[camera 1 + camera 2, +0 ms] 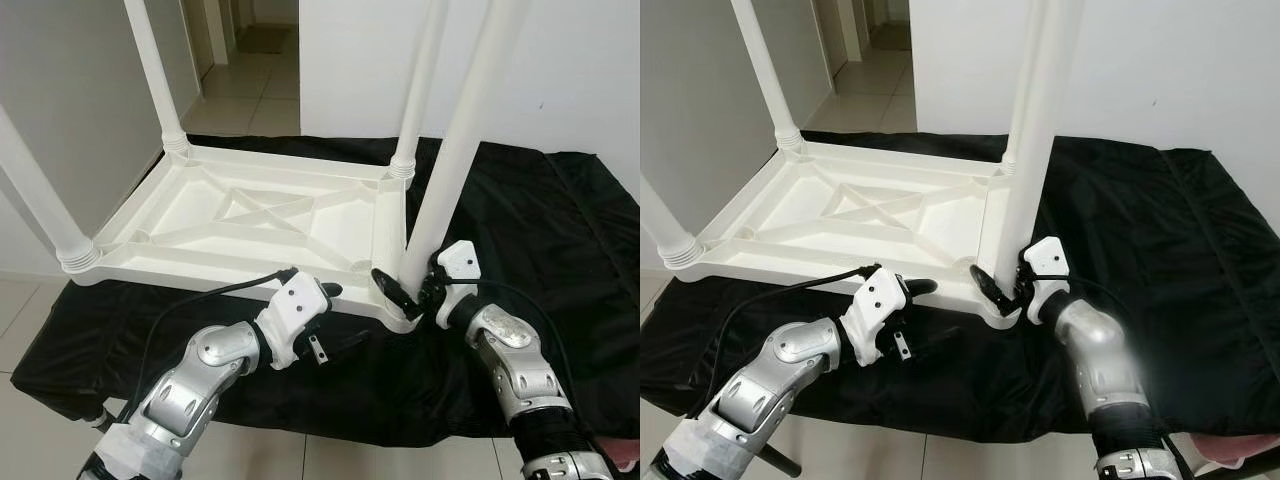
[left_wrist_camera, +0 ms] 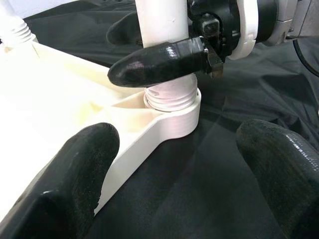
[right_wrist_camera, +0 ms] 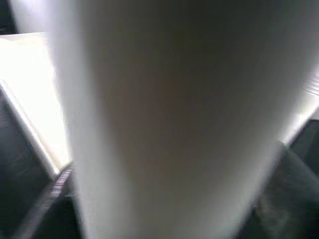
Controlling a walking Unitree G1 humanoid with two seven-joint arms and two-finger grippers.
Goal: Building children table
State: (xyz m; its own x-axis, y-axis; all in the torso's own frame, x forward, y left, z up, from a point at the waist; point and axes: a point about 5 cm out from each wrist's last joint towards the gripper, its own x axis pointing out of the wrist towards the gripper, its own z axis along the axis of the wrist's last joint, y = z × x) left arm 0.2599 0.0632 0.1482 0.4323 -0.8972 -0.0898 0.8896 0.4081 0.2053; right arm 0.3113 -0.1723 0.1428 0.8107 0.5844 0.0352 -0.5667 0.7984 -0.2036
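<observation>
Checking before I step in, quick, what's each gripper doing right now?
Left gripper: open, holding nothing, beside the upturned table.
Right gripper: shut on the near-right table leg at its base.

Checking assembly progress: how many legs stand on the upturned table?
4: far left corner, far right corner, near left corner, and near right corner, gripped by the right gripper.

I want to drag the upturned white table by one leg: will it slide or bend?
The table is ribbed moulded plastic, so probably light and fairly stiff. On the black cloth it may drag and bunch the fabric. The long leg held by the right gripper might flex at its threaded socket.
</observation>
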